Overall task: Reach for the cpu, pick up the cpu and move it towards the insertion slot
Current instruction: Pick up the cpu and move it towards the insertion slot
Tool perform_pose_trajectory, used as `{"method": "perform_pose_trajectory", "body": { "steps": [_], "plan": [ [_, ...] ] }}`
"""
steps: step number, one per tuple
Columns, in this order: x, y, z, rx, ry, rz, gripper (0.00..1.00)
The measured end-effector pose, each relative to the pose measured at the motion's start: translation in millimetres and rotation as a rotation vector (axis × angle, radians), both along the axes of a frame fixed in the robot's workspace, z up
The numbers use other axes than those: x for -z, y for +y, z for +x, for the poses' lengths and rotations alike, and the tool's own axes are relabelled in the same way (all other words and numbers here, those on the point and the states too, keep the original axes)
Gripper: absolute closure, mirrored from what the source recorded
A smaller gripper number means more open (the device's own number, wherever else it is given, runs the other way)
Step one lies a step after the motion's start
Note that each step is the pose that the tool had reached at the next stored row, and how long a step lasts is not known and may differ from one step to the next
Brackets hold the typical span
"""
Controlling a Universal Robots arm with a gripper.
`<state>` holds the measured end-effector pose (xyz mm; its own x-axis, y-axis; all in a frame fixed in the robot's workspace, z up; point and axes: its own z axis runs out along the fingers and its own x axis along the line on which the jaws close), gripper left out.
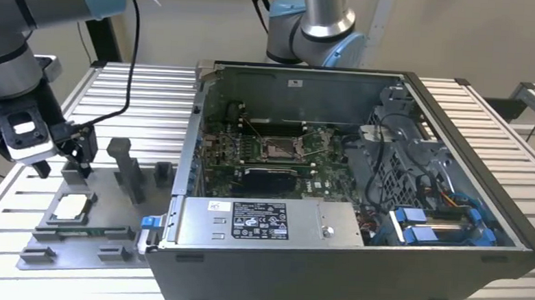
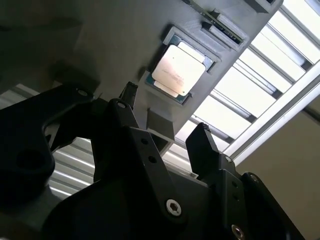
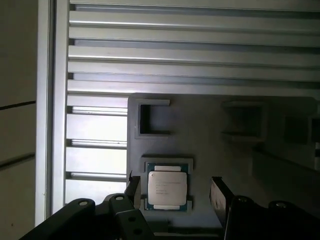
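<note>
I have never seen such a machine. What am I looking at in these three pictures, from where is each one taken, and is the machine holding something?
The machine is a robot arm with a claw. The exterior view is taken by a camera standing off the arm; both wrist views come from cameras riding on the arm. A slatted metal table carries a grey fixture plate and an open computer case. The cpu, a small pale square chip, lies in a nest on the plate. Inside the case, the insertion slot sits on the green circuit board. The claw is open and holds nothing: it hovers above the plate, and in the first wrist view its fingers stand apart on either side of the cpu, not touching it.
</note>
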<state>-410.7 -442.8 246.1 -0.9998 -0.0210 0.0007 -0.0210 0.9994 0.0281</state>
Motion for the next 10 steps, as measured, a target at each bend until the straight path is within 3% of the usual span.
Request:
{"method": "perform_pose_trajectory", "body": {
  "steps": [10],
  "plan": [
    [3.4, 0.0, 0.0, 0.000, -0.0001, 0.0000, 0.00]
  ]
}}
